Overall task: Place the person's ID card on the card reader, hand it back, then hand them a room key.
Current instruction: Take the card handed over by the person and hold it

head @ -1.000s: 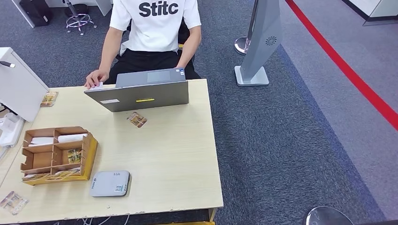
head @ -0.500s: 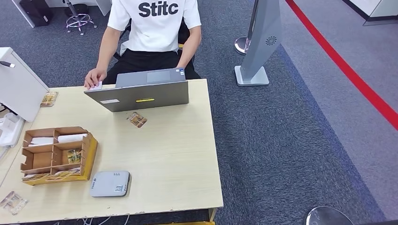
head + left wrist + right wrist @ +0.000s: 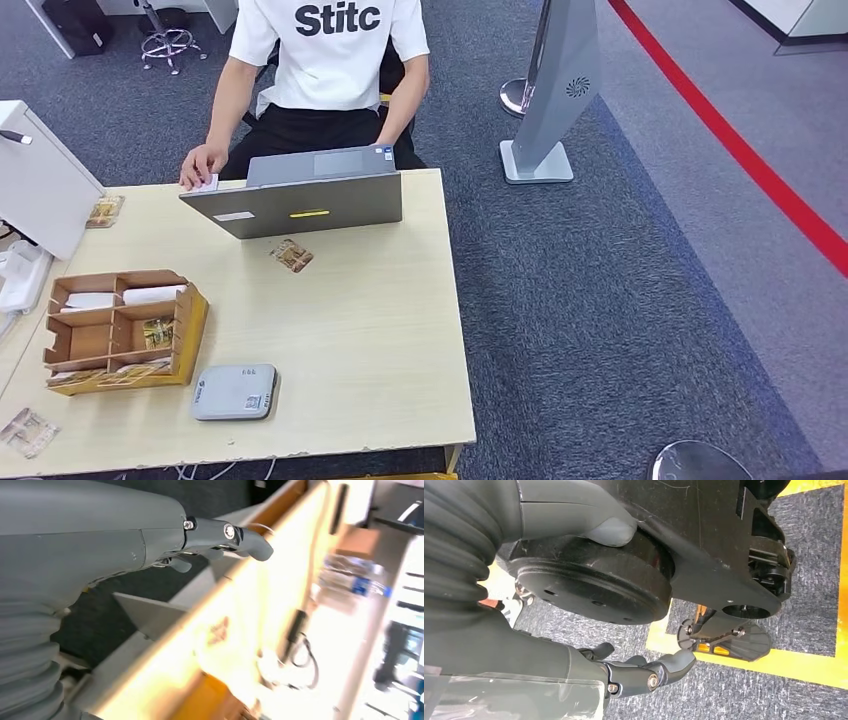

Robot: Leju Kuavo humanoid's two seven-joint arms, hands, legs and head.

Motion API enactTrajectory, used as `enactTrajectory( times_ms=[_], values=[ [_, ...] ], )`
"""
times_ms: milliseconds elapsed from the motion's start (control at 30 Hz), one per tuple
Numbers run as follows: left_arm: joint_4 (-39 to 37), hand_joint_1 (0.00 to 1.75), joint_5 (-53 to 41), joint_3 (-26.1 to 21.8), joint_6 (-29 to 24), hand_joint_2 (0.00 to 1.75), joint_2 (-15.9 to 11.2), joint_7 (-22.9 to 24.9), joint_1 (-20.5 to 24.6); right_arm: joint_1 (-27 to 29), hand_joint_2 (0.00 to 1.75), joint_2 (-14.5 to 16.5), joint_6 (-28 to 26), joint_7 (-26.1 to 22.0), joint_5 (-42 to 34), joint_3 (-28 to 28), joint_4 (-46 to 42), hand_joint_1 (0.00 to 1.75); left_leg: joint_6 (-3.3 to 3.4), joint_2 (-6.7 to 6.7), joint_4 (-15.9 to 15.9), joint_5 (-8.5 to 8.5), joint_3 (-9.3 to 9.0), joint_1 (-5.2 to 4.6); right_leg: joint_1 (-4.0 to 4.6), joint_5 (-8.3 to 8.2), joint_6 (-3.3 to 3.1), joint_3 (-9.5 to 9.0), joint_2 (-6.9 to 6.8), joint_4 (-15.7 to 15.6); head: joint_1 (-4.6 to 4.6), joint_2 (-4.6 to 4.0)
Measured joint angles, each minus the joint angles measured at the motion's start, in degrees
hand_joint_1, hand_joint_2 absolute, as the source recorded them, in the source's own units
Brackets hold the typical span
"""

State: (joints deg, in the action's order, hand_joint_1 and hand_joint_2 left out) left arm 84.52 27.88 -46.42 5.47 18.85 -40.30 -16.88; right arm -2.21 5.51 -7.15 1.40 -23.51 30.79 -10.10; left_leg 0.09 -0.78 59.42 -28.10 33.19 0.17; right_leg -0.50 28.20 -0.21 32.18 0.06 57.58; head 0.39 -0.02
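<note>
The table (image 3: 370, 330) carries a laptop (image 3: 300, 205) along its far edge, a compartmented cardboard tray (image 3: 190, 330) toward the robot's left, and the grey card reader (image 3: 234, 391) near the front edge. The person's hand (image 3: 203, 165) rests on a small white card (image 3: 207, 183), presumably the ID, at the far left corner, long axis uncertain. Left hand (image 3: 150, 540) moves just above table height along the table edge, fingers loosely extended, holding nothing. Right hand (image 3: 624, 672) hangs low, likewise empty. Judged: the left hand is the nearer.
</note>
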Motion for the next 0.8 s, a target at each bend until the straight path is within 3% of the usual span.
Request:
enactTrajectory(
  times_ms=[267,533,667,800],
  values=[
    [14.70,0.00,1.76,3.49,-4.50,1.75,0.38,0.00,-3.40,0.07,1.75,0.00,-0.75,0.04,-0.13,-0.55,0.04,0.00,0.02,0.02,0.01,-0.01,0.01,-0.02,-0.01,0.01,0.01,0.02,0.01,0.00,-0.02,0.00],
    [24.53,0.00,1.60,2.47,-2.31,1.75,0.42,2.18,-3.76,0.19,1.75,0.01,-1.15,0.21,0.00,-0.58,0.04,0.00,0.02,0.02,0.00,-0.01,-0.01,-0.01,0.00,0.02,0.00,0.03,0.01,0.00,-0.02,0.00],
    [27.97,0.00,-4.52,2.57,-0.71,1.75,0.58,2.18,-3.27,0.17,1.75,0.01,-1.16,0.58,0.18,-0.58,0.02,0.00,0.02,0.02,0.00,-0.01,-0.03,-0.02,-0.01,0.02,0.00,0.08,0.01,0.00,-0.01,0.01],
    [30.65,0.00,-18.38,3.84,-2.17,1.75,-0.13,1.53,-0.82,-0.02,1.75,0.02,-1.23,0.97,1.05,-0.57,0.00,0.00,0.02,0.00,0.01,-0.01,-0.09,-0.04,-0.02,0.01,0.00,0.07,-0.01,-0.01,0.00,0.00]
  ],
)
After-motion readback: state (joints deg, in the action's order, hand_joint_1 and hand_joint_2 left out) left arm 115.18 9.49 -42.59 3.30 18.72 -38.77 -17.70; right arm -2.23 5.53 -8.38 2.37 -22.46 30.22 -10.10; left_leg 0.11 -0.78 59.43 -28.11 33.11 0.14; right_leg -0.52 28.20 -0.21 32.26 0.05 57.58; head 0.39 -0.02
